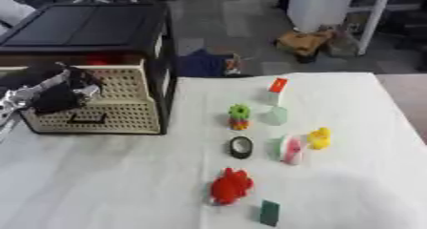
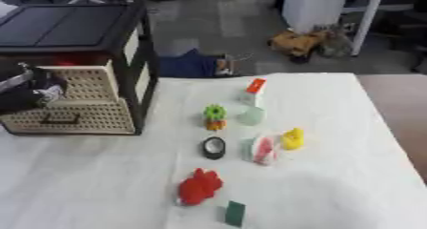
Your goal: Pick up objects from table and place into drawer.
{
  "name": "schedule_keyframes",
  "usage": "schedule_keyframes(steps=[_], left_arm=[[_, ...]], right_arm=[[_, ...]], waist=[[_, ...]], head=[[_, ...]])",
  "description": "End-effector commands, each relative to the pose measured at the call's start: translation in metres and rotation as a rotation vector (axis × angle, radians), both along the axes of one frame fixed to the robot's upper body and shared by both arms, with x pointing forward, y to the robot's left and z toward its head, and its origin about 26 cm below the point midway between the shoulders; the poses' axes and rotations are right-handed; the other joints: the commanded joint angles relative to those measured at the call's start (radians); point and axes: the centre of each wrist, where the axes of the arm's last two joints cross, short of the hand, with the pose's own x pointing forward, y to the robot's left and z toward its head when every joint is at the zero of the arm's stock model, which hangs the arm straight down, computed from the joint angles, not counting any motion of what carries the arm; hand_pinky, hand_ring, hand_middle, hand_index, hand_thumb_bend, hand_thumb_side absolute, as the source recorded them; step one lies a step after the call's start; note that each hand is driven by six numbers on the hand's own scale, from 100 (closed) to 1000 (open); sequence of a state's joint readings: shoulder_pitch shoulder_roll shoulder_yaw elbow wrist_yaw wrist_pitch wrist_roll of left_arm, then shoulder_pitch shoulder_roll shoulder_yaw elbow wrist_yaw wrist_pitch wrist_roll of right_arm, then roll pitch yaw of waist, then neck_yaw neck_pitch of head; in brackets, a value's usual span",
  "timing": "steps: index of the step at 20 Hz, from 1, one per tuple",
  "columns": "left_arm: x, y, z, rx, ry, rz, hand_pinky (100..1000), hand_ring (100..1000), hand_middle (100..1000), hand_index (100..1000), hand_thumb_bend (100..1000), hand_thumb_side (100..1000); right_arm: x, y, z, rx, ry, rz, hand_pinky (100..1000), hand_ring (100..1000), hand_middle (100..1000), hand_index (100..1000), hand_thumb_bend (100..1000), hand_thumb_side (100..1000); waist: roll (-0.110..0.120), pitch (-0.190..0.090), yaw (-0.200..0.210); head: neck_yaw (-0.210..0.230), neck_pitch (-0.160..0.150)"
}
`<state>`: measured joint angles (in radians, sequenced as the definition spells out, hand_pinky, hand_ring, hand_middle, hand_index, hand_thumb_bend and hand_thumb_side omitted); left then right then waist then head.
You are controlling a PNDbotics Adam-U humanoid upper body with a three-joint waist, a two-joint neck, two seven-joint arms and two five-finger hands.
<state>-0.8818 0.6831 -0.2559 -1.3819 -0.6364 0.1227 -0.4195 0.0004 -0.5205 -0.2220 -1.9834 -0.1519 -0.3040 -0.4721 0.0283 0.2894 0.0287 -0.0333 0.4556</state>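
On the white-covered tabletop the toys lie spread in a loose cluster to the right of the drawer unit, each apart from its neighbours, which leaves room for a robot hand to come down on any one of them: a red figure nearest the camera, a dark green card just beside it, a black ring, a pink-and-white piece, a yellow duck, a green-topped stacked toy, a pale green cup-like thing and a white block with a red-orange top. At the left stands the black cabinet with its cream perforated drawer pulled out toward the camera, apparently so things can be dropped in from above. The left robot hand hangs over the drawer's open top, black fingers curled downward; whether it holds anything I cannot tell, since the fingers hide whatever may be inside them. Something red shows deep behind the drawer, too dim to name. The right robot hand appears in neither view.
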Motion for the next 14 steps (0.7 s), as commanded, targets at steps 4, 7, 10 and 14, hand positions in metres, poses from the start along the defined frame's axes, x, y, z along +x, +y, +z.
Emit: schedule_keyframes(steps=[4, 7, 10, 14], left_arm=[[0.004, 0.000, -0.007, 0.015, 0.010, 0.000, 706, 887, 965, 1000, 100, 1000], [0.003, 0.001, -0.010, 0.020, 0.017, -0.006, 697, 877, 949, 1000, 100, 1000], [0.000, 0.001, -0.011, 0.021, 0.030, -0.020, 631, 816, 886, 963, 100, 1000], [-0.013, 0.001, -0.006, 0.032, 0.022, -0.044, 593, 782, 839, 927, 100, 1000]], right_arm=[[-0.002, -0.001, 0.008, -0.016, -0.025, -0.003, 662, 649, 617, 815, 100, 1000], [-0.002, -0.002, 0.007, -0.015, -0.024, -0.004, 662, 649, 617, 814, 100, 1000], [-0.003, -0.002, 0.007, -0.013, -0.022, -0.004, 662, 650, 617, 814, 100, 1000], [-0.003, -0.003, 0.006, -0.010, -0.022, -0.006, 663, 650, 618, 814, 100, 1000]], waist=[[-0.004, -0.017, -0.005], [-0.005, -0.022, -0.001], [-0.008, -0.029, 0.004], [-0.012, -0.037, 0.010]], head=[[0.000, -0.004], [-0.002, 0.000], [-0.007, 0.005], [-0.022, 0.013]])
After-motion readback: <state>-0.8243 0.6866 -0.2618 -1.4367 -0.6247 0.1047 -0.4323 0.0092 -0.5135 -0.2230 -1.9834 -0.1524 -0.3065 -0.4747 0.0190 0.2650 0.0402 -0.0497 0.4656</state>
